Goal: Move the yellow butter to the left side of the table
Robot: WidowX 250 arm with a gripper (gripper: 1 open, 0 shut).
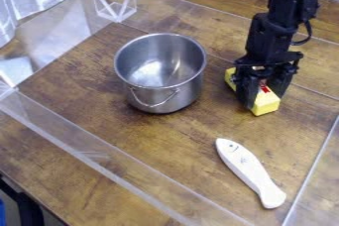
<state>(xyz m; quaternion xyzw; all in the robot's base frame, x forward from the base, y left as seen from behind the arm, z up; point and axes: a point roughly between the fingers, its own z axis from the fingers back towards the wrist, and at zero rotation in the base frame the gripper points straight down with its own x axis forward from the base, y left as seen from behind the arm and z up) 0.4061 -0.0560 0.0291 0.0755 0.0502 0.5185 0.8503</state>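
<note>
The yellow butter [265, 100], a small bright-yellow block with a red mark on top, is at the right of the table [82, 93], just right of the pot. My black gripper [256, 90] comes down from above with its fingers on either side of the block and is shut on it. The fingers hide part of the block. Whether the block rests on the wood or hangs just above it cannot be told.
A steel pot [161, 69] with a wire handle stands mid-table, close to the left of the gripper. A white spatula-like utensil [251, 170] lies near the front right. Clear plastic walls [93, 143] edge the tabletop.
</note>
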